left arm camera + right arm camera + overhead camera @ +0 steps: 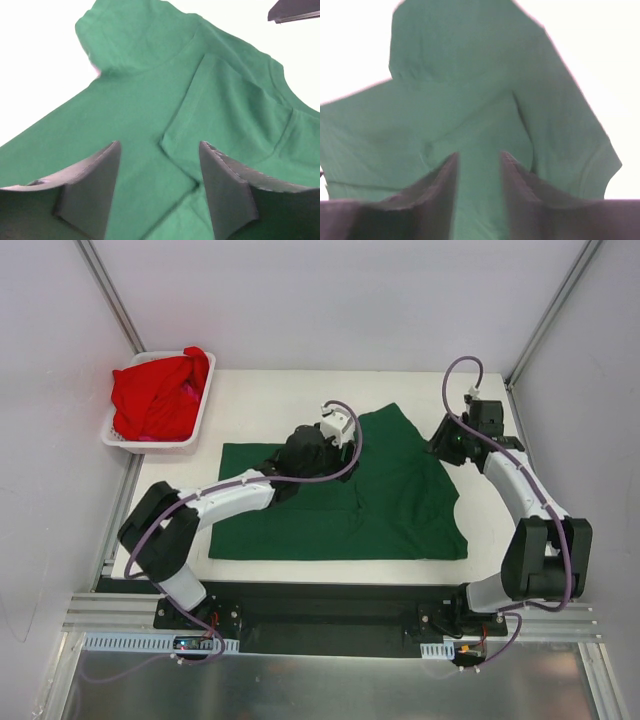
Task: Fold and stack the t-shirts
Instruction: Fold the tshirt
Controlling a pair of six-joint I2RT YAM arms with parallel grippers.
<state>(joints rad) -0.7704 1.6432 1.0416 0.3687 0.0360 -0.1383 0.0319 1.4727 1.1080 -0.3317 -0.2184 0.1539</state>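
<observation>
Green t-shirt (400,510) flat at table centre, one sleeve folded inward. Red t-shirts (160,395) heaped in basket (150,445), far left. Left gripper (159,145), right gripper (479,156): jaws spread, empty, over cloth. Step, as judged: folding green shirt. Next move calls for pinching cloth edge and carrying fold across.

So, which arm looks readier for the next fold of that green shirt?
Probably the right: the right gripper, open, hangs at the green shirt's right edge; the left gripper, also open, is over the folded-in sleeve.

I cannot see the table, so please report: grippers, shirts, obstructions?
Left gripper open, right gripper open. Green t-shirt spread on table, one sleeve folded in. Red t-shirt in basket. Nothing blocking.
</observation>
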